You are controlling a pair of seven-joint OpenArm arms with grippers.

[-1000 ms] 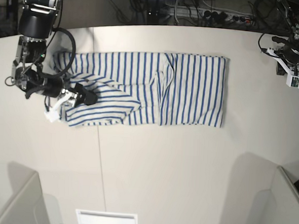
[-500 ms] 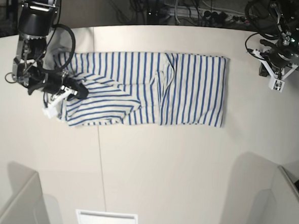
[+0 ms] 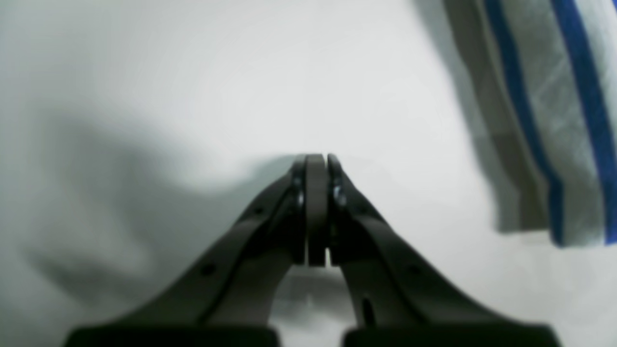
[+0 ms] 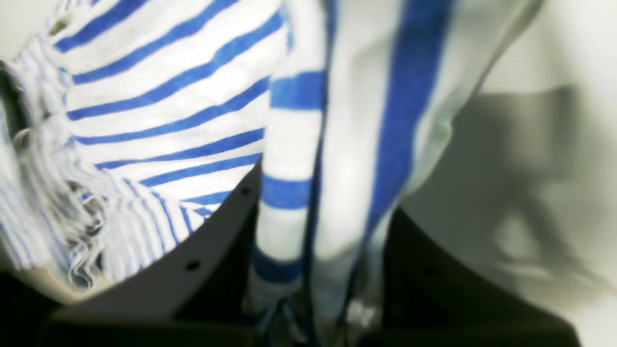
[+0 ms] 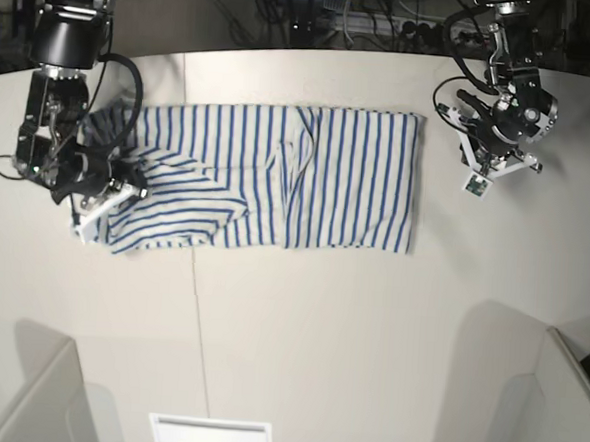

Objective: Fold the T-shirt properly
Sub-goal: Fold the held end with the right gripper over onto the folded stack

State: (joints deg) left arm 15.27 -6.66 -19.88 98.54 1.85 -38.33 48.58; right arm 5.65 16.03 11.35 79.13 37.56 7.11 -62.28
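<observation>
Soft woven-looking cloth T-shirt, smooth matt table, seemingly matt plastic right gripper.

Right claw closed on T-shirt, dragging it leftward.

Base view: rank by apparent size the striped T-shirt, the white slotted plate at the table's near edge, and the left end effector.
1. White cloth T-shirt with thin blue stripes, by far the largest.
2. Left end effector, though it stands above the table, so this ranking is less sure.
3. White slotted rectangular plate set in the table, smallest.
</observation>
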